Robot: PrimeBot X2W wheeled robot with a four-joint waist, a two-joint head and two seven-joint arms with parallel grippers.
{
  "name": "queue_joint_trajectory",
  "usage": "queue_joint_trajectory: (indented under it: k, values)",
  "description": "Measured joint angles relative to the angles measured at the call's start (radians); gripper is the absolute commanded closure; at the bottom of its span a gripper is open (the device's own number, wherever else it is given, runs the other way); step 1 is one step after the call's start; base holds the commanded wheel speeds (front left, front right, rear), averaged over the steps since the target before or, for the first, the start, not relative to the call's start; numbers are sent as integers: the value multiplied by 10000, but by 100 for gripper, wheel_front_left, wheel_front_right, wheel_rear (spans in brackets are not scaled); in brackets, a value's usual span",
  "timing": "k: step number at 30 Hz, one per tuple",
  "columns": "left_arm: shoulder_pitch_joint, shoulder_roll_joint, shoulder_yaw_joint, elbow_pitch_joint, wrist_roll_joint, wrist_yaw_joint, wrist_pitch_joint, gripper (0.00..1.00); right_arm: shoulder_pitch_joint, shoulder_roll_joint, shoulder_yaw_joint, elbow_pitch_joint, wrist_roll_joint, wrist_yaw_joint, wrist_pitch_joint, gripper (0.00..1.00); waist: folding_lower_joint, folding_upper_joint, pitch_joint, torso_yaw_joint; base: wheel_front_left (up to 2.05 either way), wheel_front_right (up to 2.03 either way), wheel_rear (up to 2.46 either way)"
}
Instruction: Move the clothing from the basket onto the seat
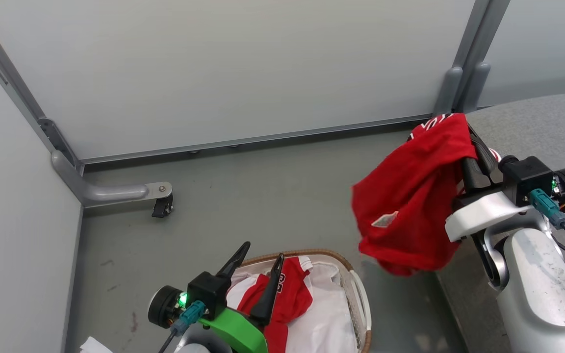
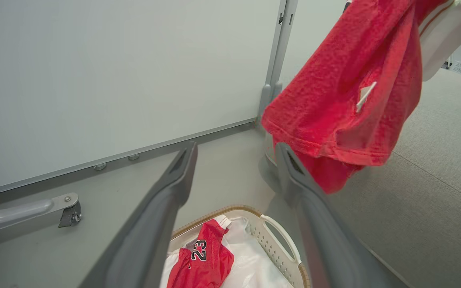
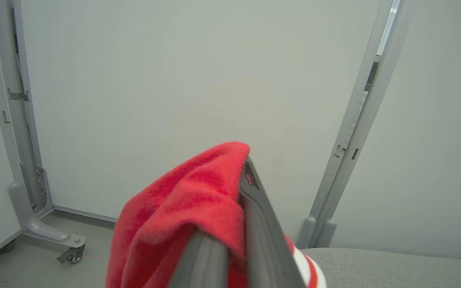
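The right pincer (image 1: 471, 142) is clamped on a red jersey (image 1: 410, 196), which drapes over it beside the seat (image 1: 532, 122). The left pincer (image 1: 263, 251) hovers open above the basket (image 1: 356, 289).

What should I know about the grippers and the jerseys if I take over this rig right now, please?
Right gripper: shut on a red jersey, held up beside the edge of the seat.
Left gripper: open, empty, above the basket.
Done: that jersey is out of the basket.
To do: lay it on the seat, then fetch the second jersey lying on the white liner in the basket.
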Motion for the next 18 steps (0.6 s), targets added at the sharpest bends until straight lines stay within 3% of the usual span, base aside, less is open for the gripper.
queue_joint_trajectory:
  k: [11, 18]
  values:
    - [5, -96, 36, -165, -12, 0, 0, 0, 232, 123, -42, 48, 21, 0, 2, 100, 0, 0, 85, -373, 0, 0, 0]
    - [20, -136, 67, -268, -31, 0, 0, 0, 244, 224, 61, 48, 40, 0, 0, 100, 0, 0, 200, -1018, 0, 0, 0]
